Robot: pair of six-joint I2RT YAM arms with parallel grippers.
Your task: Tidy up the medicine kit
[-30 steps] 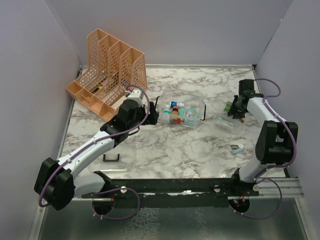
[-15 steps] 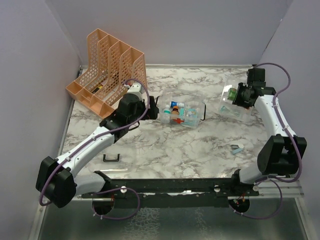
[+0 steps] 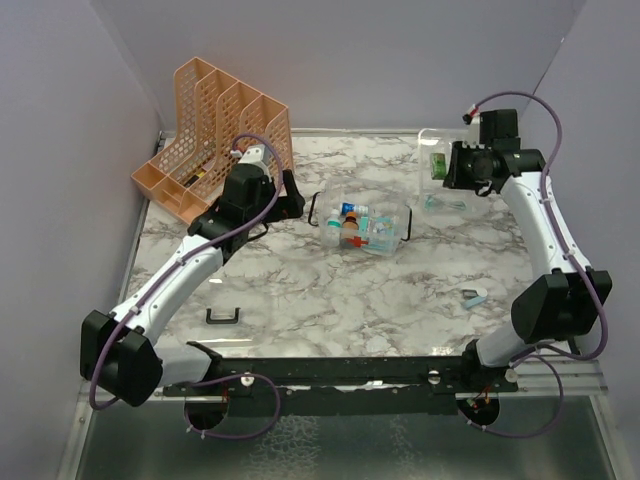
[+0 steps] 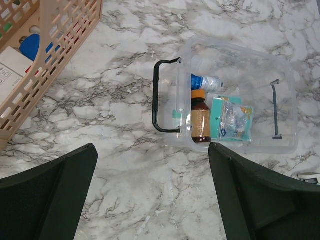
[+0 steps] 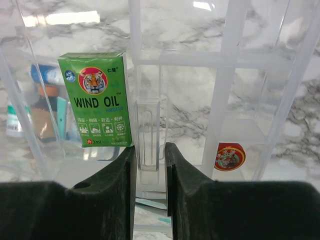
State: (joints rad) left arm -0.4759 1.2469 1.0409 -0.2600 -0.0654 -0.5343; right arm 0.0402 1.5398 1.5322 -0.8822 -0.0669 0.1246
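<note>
Bottles (image 4: 201, 117) lie in the medicine kit (image 4: 260, 70); our right claw (image 5: 150, 150) pinches the clear tray (image 5: 220, 60), left claw (image 4: 152, 150) spread — a small pack (image 3: 476, 296) at four o'clock is left.

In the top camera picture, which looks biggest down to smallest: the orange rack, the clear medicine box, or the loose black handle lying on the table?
1. orange rack
2. clear medicine box
3. loose black handle

The medicine kit (image 4: 235, 47) and tray (image 5: 260, 59) are clear glossy plastic; the table (image 4: 125, 125) is smooth, marble-patterned.
</note>
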